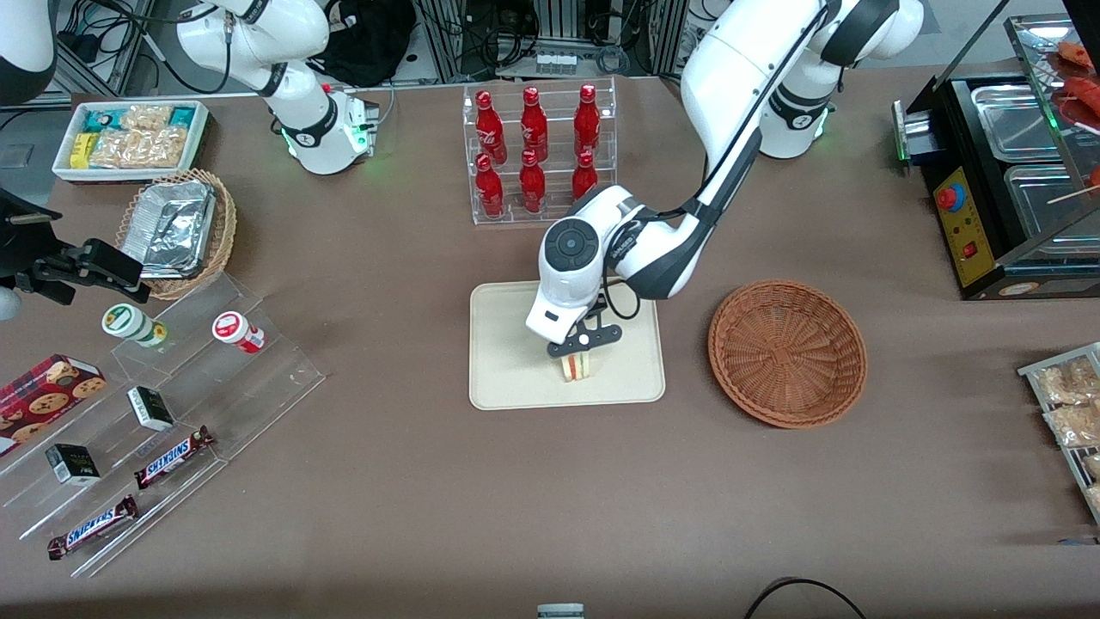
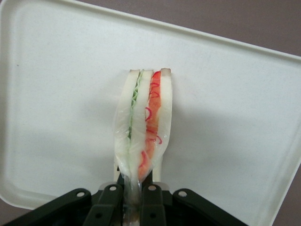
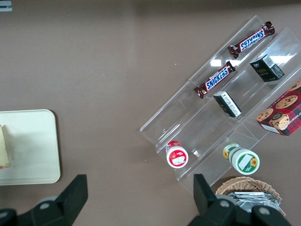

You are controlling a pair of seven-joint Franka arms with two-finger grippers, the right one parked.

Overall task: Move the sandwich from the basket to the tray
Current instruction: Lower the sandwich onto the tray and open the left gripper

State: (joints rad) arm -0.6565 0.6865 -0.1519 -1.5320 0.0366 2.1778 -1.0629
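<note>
Cream-beige flat rectangular tray [image 1: 507, 378] with rounded corners, low rim, on brown table [image 1: 430, 499]. Small triangular wedge sandwich [image 1: 577, 367] of pale white bread with red, yellow, green filling, standing on edge on or just above tray, near the edge closer to front camera; contact with tray surface not clear. Black two-finger gripper [image 1: 584, 342] of left arm directly above sandwich, jaws closed on it, pinching the clear wrap at one corner. Round shallow reddish-brown woven wicker basket [image 1: 787, 352] beside tray toward working arm's end, nothing in it.

Handling, as judgement: light, soft, easily squashed; bread layers likely to splay or slide if squeezed hard. Clear wrap looks slippery. Best hold across the flat bread faces near a corner, gentle pressure, as now. Release low over tray to avoid toppling; probably tips flat once let go.

View differences: left wrist view gives sandwich [image 2: 143, 132] close up, layers separated, green on one side, red on other, film wrap bunched between jaws, tray [image 2: 244, 117] rim around; no basket there. Front view gives whole layout, basket and tray side by side, but grip detail hidden under wrist. Right wrist view catches only one end of tray [image 3: 33, 150] and a sliver of sandwich [image 3: 3, 148]; left gripper not shown there.
</note>
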